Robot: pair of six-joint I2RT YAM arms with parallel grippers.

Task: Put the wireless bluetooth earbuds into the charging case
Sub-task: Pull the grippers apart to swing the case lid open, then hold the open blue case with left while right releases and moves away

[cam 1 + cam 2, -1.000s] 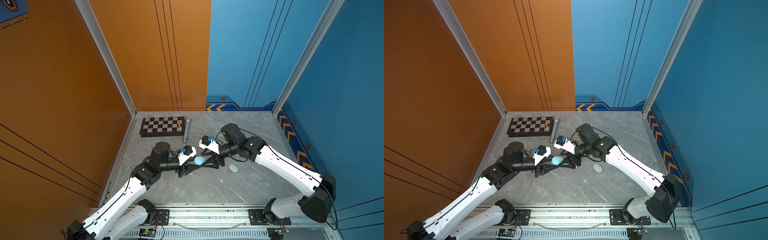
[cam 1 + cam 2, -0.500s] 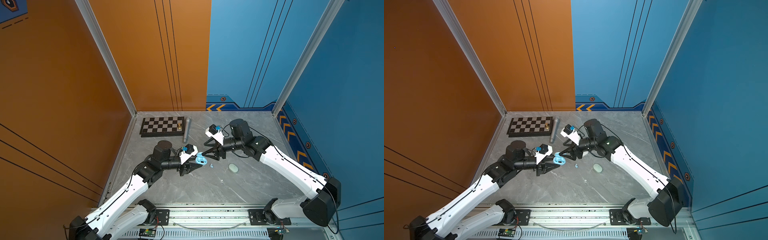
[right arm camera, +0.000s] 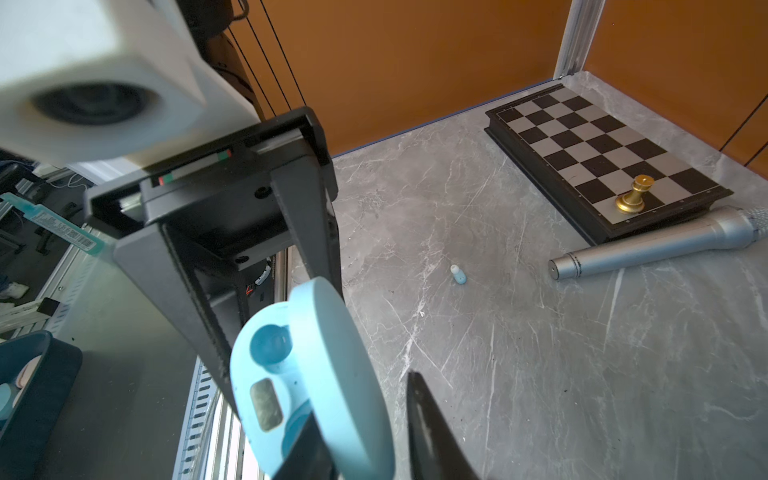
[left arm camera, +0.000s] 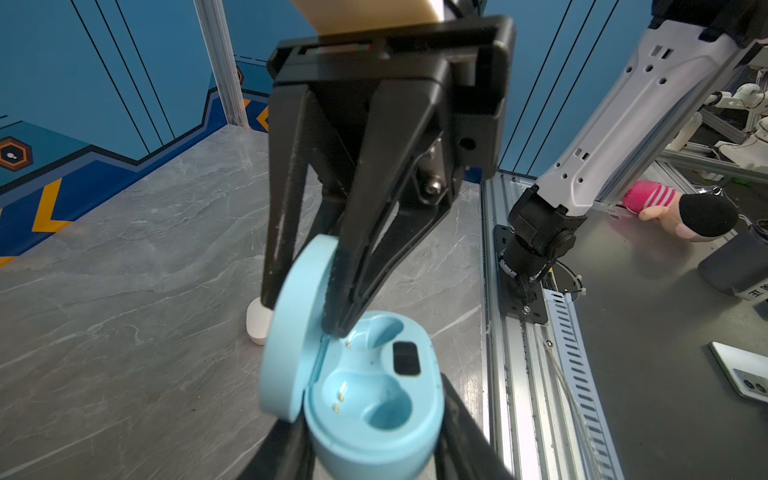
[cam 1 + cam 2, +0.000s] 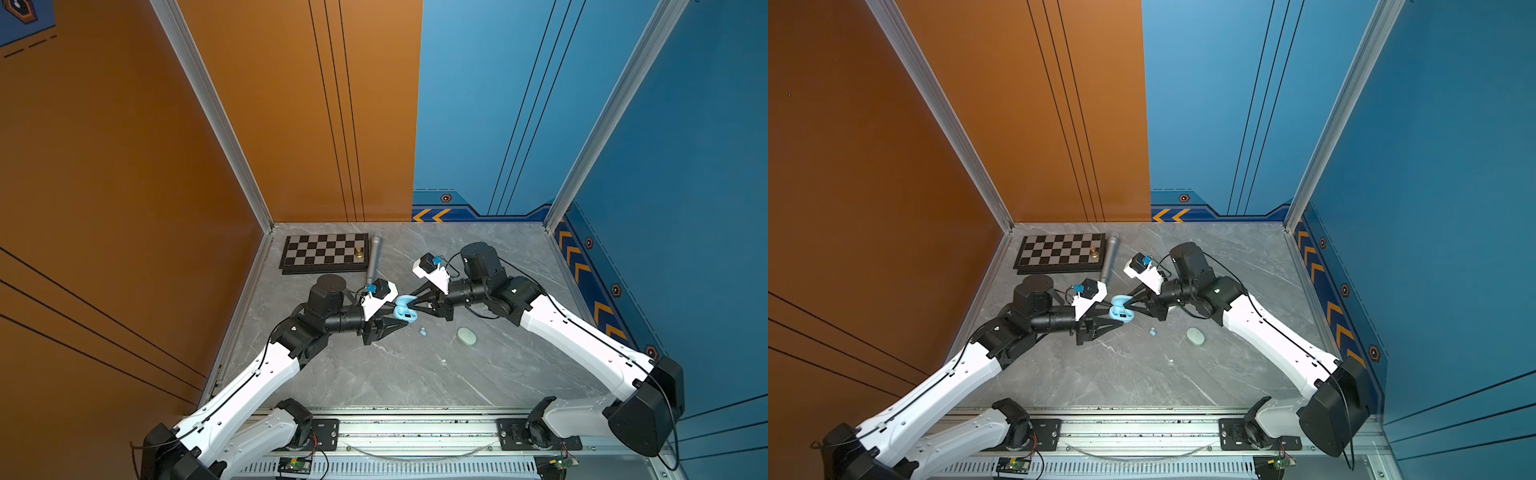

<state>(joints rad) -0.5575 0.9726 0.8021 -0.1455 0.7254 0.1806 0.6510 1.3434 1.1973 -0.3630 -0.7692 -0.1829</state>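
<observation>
Bare tabletop (image 5: 395, 374) nearside; chessboard (image 5: 320, 253), microphone (image 5: 372, 259) behind.

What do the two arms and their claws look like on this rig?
The left arm and right arm have white shells, black joints and black cylindrical motors. A thin black cable runs along each. The left claw and right claw are black, each with two tapering triangular fingers. Each wrist carries a white camera block with a blue connector.

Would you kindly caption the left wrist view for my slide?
Left gripper holds the open blue case; right gripper straddles its lid.
</observation>
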